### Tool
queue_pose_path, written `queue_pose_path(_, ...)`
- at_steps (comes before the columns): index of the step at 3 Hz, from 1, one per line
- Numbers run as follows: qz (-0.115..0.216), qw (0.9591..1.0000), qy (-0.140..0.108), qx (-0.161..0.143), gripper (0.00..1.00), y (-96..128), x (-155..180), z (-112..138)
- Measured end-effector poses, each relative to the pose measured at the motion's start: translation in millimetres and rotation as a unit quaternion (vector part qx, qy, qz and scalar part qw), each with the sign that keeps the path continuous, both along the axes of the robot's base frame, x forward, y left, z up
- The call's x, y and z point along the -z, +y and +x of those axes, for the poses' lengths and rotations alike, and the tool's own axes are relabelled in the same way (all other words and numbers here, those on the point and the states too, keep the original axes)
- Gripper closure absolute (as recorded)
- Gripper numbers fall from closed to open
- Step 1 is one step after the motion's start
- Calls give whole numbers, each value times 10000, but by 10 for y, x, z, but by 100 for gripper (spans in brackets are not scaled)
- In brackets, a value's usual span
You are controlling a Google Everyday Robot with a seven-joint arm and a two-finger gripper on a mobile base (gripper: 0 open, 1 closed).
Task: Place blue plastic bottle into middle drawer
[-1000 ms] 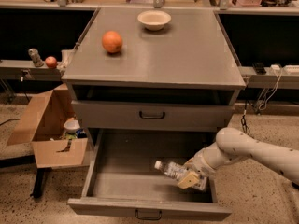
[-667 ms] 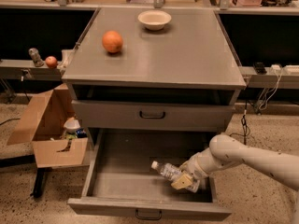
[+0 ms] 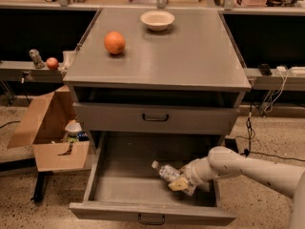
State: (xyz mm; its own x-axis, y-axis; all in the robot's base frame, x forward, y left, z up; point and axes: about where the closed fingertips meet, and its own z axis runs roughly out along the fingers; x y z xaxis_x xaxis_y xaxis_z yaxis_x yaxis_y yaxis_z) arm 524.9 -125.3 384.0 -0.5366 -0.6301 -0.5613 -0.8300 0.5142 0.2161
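Observation:
The blue plastic bottle (image 3: pixel 165 171) is a small clear crinkled bottle with a white cap. It lies tilted inside the middle drawer (image 3: pixel 110 208), the wide pulled-out grey tray at the cabinet's bottom, cap pointing left. My gripper (image 3: pixel 180 182) reaches in from the right on a white arm and is opening around the bottle's lower end, low over the drawer floor at its right side.
The grey cabinet top (image 3: pixel 190 56) carries an orange (image 3: pixel 115 42) and a white bowl (image 3: pixel 157 19). A closed flat-fronted drawer (image 3: pixel 155 118) sits above the open one. An open cardboard box (image 3: pixel 47 132) stands on the floor at the left.
My gripper has moved the bottle leftward and lower inside the drawer. The arm reaches further in from the right.

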Motion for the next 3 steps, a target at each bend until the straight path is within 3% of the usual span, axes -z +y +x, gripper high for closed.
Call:
queue_pose_path(1,76,9998,-207,31,31,36,-32,100)
queue_pose_path(2,286,9989,-365,-45,1,64,-67,173)
queue_pose_path(3,418,9982,-406,-142,0,57,-128,201)
